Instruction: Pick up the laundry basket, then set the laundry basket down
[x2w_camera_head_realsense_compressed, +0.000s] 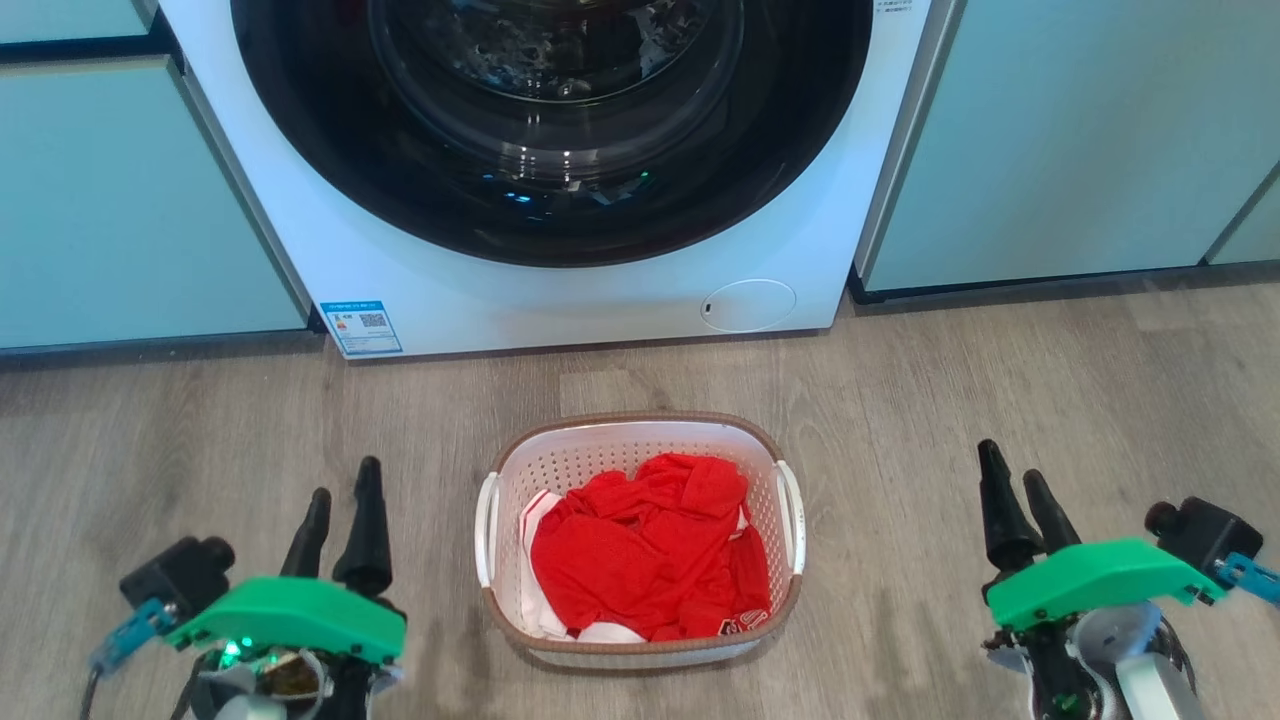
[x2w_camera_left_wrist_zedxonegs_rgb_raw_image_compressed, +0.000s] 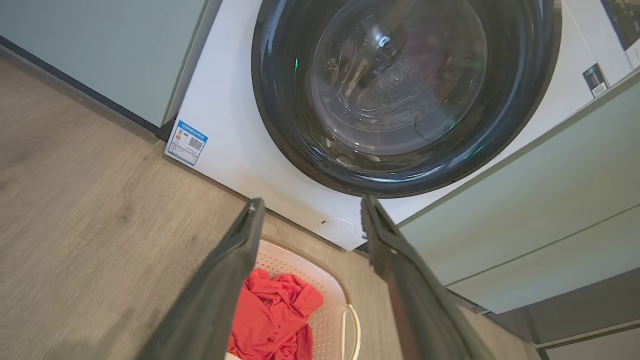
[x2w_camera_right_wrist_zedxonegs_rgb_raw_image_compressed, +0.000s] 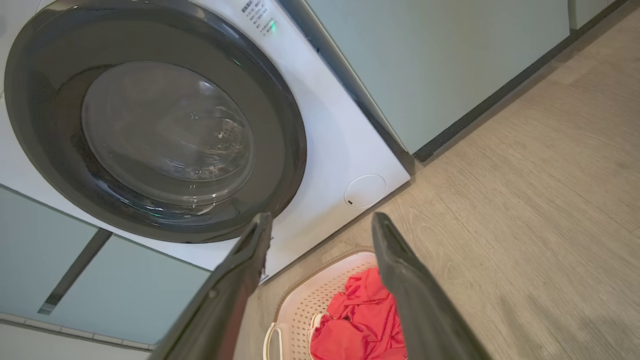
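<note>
The laundry basket (x2w_camera_head_realsense_compressed: 620, 440), white and perforated with a brown rim and two white side handles, stands on the wood floor before the washing machine. Red and white clothes (x2w_camera_head_realsense_compressed: 650, 550) fill it. My left gripper (x2w_camera_head_realsense_compressed: 343, 485) hangs open to the basket's left, well apart from its left handle (x2w_camera_head_realsense_compressed: 487, 528). On the other side my right gripper (x2w_camera_head_realsense_compressed: 1012, 475) is open too, farther from the right handle (x2w_camera_head_realsense_compressed: 792, 515). The left wrist view has the basket (x2w_camera_left_wrist_zedxonegs_rgb_raw_image_compressed: 300, 262) low between the fingers. In the right wrist view the basket (x2w_camera_right_wrist_zedxonegs_rgb_raw_image_compressed: 320, 295) shows at the bottom edge.
A white front-loading washing machine (x2w_camera_head_realsense_compressed: 560, 290) with a dark round door stands just behind the basket. Pale green cabinets (x2w_camera_head_realsense_compressed: 120, 200) flank it on both sides. Bare wood floor (x2w_camera_head_realsense_compressed: 1000, 370) lies around the basket.
</note>
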